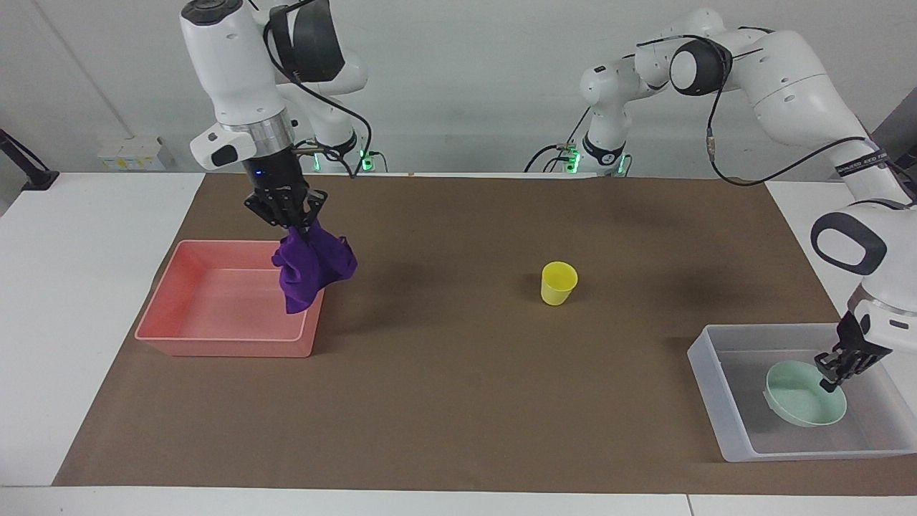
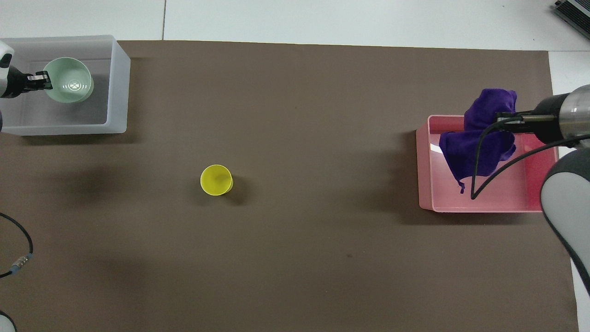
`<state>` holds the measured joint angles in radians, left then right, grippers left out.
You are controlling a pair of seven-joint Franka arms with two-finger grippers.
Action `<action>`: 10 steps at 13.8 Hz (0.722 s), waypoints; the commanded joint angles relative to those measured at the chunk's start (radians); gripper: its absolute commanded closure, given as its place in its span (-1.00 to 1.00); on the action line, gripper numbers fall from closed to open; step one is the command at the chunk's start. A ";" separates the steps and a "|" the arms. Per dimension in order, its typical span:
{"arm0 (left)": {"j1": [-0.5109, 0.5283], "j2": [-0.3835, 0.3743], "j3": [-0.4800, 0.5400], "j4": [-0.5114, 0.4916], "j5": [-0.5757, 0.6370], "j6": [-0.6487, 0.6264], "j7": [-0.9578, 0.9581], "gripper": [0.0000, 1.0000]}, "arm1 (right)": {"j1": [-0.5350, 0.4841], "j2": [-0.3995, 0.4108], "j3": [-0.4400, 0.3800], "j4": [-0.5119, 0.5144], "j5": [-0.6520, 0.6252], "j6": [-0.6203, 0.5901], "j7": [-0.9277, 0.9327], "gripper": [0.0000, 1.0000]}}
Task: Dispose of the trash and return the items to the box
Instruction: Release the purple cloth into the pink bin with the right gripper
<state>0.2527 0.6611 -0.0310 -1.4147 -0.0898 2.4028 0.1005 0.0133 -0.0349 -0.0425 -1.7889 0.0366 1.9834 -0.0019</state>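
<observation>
A: What sits nearest the robots?

B: The pink bin point(image 1: 228, 301), at the right arm's end of the brown mat point(image 1: 444, 401). The right gripper point(image 1: 292, 223) hangs over the bin's edge, its fingers pinching the purple rag point(image 1: 312, 266), which dangles above the bin. The facing view shows the rag clear of the bin floor; the overhead view only lays it across the bin.

A: And the yellow cup?

B: The yellow cup point(image 1: 558, 282) stands upright on the mat near the middle, well apart from both bins.

A: Farther out?

B: The clear box point(image 1: 723, 416), at the left arm's end. The left gripper point(image 1: 833, 373) is inside it, fingers closed on the rim of the green bowl point(image 1: 801, 401). From overhead the bowl point(image 2: 69, 87) looks level in the box point(image 2: 117, 92); the facing view shows it tilted and low, though whether it touches the floor is unclear.
</observation>
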 commanded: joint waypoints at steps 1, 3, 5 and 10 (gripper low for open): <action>0.003 -0.047 0.002 -0.102 0.005 0.058 0.016 1.00 | -0.070 -0.026 0.013 -0.049 -0.007 -0.008 -0.090 1.00; 0.005 -0.054 0.000 -0.105 0.004 0.052 0.016 1.00 | -0.105 -0.030 0.013 -0.095 -0.007 0.011 -0.130 1.00; 0.000 -0.055 0.002 -0.105 0.005 0.044 0.016 0.80 | -0.136 -0.022 0.013 -0.138 -0.009 0.050 -0.156 1.00; -0.006 -0.073 0.002 -0.101 0.005 0.036 0.065 -0.63 | -0.147 0.044 0.013 -0.208 -0.009 0.165 -0.158 1.00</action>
<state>0.2528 0.6364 -0.0328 -1.4720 -0.0895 2.4393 0.1408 -0.1168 -0.0109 -0.0431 -1.9646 0.0366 2.0950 -0.1447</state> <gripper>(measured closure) 0.617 0.938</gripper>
